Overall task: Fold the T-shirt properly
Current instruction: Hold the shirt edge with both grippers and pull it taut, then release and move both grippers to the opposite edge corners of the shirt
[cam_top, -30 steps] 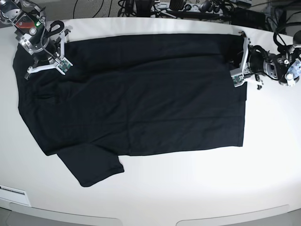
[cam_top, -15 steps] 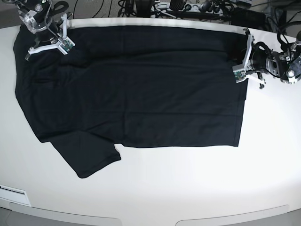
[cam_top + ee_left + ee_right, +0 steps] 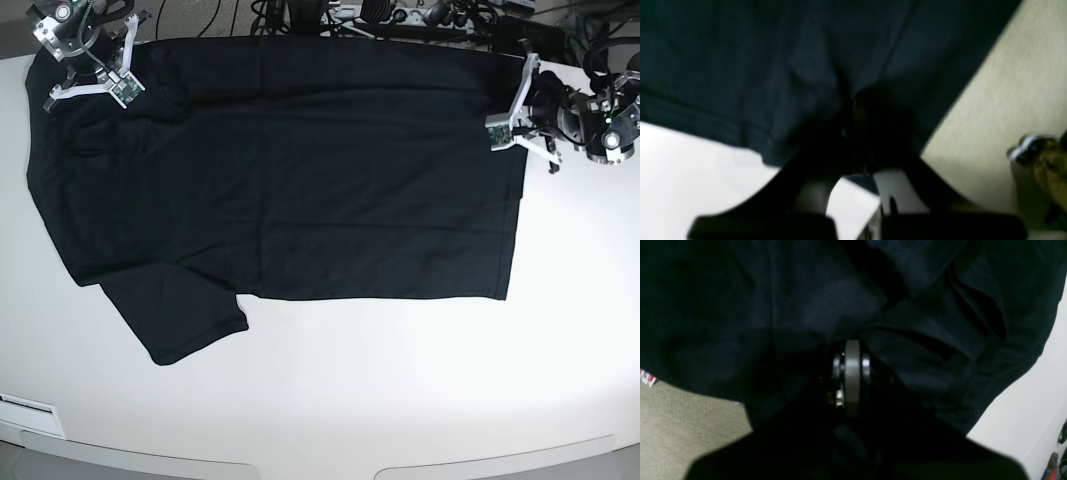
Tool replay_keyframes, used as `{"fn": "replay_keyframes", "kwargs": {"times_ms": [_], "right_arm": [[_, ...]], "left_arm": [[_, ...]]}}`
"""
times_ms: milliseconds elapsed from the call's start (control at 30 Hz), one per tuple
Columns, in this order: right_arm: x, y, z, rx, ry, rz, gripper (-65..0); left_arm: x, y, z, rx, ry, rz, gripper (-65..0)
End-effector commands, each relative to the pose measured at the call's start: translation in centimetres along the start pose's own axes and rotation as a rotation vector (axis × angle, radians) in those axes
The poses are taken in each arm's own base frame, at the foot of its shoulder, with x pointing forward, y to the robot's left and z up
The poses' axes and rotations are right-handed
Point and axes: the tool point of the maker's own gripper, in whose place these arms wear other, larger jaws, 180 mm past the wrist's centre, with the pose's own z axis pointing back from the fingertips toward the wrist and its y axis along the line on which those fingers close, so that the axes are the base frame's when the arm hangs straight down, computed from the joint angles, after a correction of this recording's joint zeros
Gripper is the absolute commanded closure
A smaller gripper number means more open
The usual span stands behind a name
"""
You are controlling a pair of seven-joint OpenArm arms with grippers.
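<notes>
The T-shirt [image 3: 300, 170] is plain black all over, no print showing, reading a deep blue-black up close in both wrist views. The counter [image 3: 400, 380] under it is clean white. Left gripper [image 3: 508, 128] shows white finger frames on a black-and-silver body; right gripper [image 3: 95, 75] has white frames too, with small green patches. Beyond the counter edge, beige woven floor [image 3: 1013, 110]. A tiny white-and-red tag [image 3: 647, 378] peeks at the cloth's edge.

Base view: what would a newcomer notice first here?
A large black T-shirt lies spread over the white table, one sleeve pointing toward the near left. Each far corner is pinched by a gripper: the right gripper at the view's left, the left gripper at its right.
</notes>
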Motion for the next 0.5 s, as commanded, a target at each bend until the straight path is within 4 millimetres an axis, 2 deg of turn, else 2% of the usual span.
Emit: {"fn": "replay_keyframes", "kwargs": {"times_ms": [0,133,233,400,467], "right_arm": [[-4.0,2.4,0.1,0.104,0.171,0.000,0.0],[-3.8,2.3,0.1,0.100,0.162,-0.003,0.0],[-3.2,2.1,0.3,0.091,0.144,-0.002,0.0],[-0.1,1.7,1.6,0.069,0.052,0.006,0.0],[1.1,0.8,2.2,0.023,0.017,0.032,0.0]], "left_arm": [[-0.5,0.6,1.0,0.026,0.019,-0.012,0.0],[-1.3,1.7,1.5,0.086,0.050,-0.050,0.0],[-1.5,2.4,1.8,0.129,0.058,-0.015,0.0],[-1.1,2.2,2.4,0.134,0.052,-0.041,0.0],[-0.6,1.9,2.7,0.138,0.044,-0.066,0.0]]}}
